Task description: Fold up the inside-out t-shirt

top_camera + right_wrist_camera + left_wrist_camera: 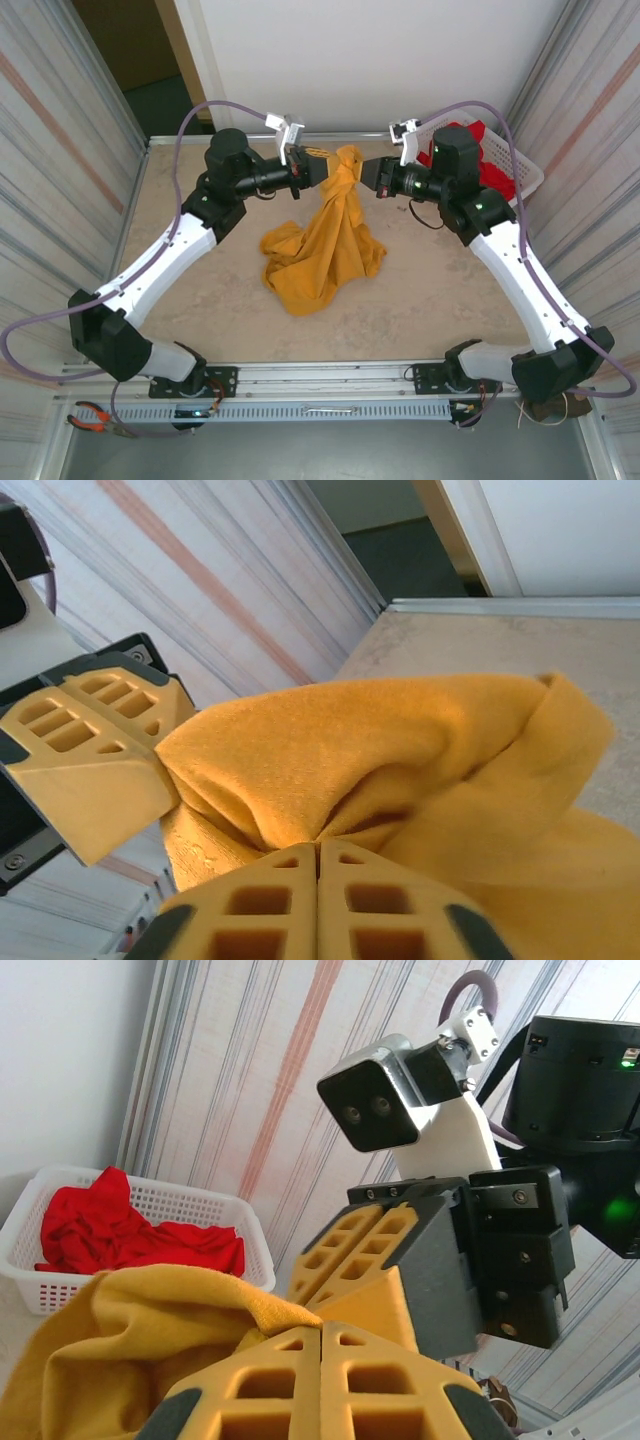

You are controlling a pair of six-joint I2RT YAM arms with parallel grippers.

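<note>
Beige table (420,300) — striped side walls (50,150)

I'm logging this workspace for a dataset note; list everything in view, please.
t-shirt: one, mustard yellow, bunched mid-table, top lifted between both grippers.
red garment: one, red, in the basket.
basket: one, white, table's far right corner.
pliers: one, orange-handled, near left, below the table edge.
table: one, beige.
left gripper: one, yellow fingers, shut on the t-shirt.
right gripper: one, yellow fingers, shut on the t-shirt.
</note>
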